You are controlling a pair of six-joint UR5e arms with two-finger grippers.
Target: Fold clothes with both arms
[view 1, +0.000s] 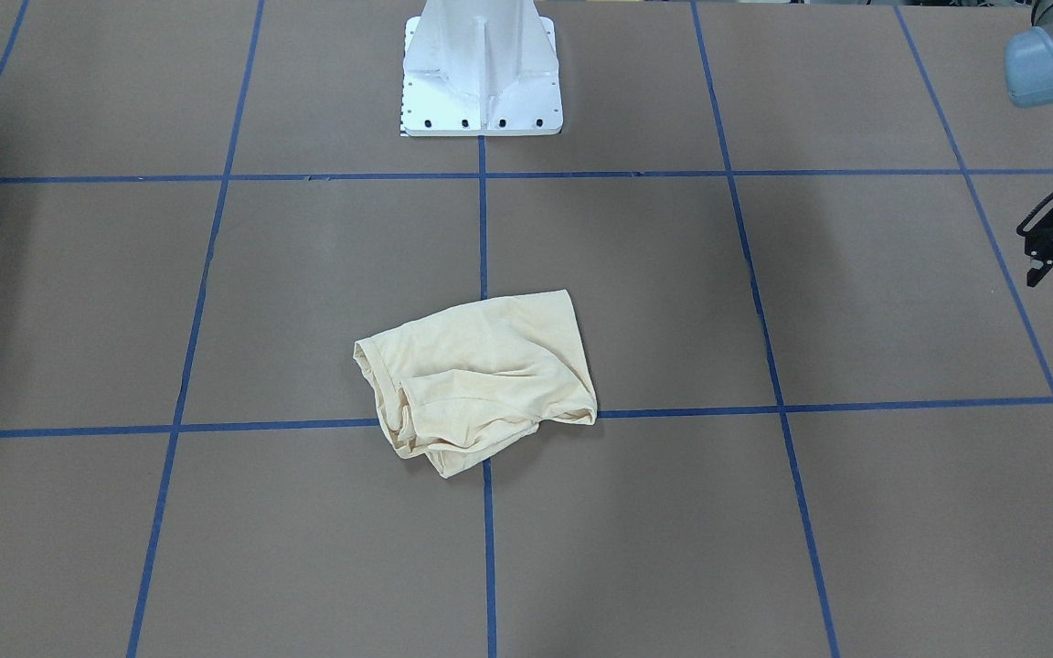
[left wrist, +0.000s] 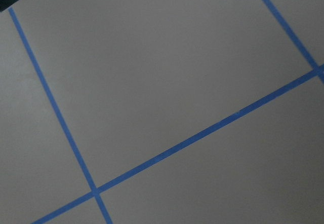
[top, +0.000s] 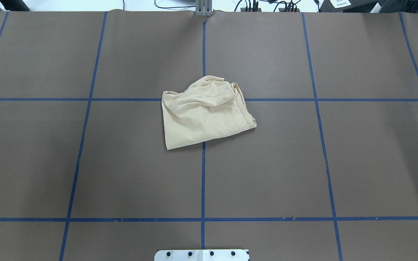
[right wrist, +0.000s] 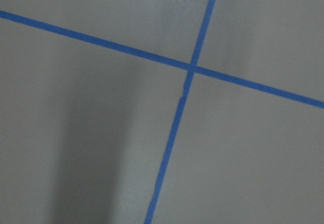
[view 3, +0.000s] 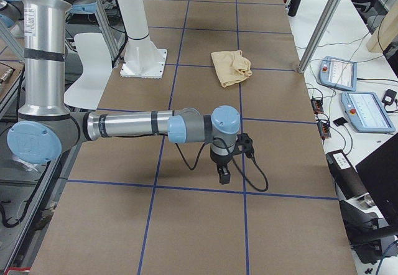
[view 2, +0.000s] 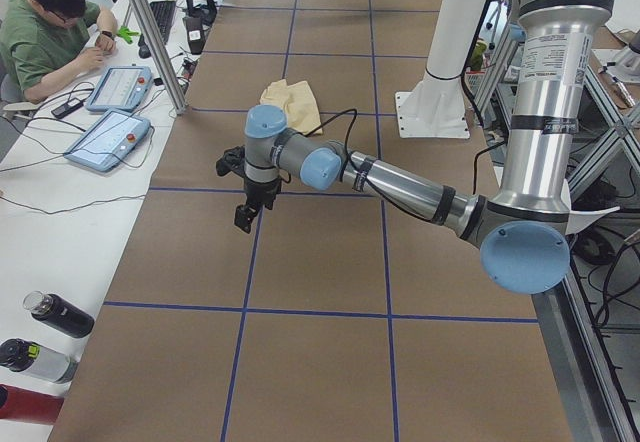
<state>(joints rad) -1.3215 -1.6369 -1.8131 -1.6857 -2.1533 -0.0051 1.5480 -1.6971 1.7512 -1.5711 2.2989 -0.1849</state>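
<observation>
One brown table (top: 303,174) spans every view. Only the side views show the left arm (view 2: 400,187) and right arm (view 3: 124,125) whole, both raised and well apart from the cream T-shirt (top: 205,114) bunched mid-table. For the left gripper (view 2: 243,224) and right gripper (view 3: 222,177), the finger spacing cannot be told.

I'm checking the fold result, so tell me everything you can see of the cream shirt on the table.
The shirt is pale cream-yellow thin knit, bunched into a rough, wrinkled bundle with a hemmed edge showing. No print shows. It lies on the brown table, over a crossing of blue tape lines; nothing else touches it.
</observation>
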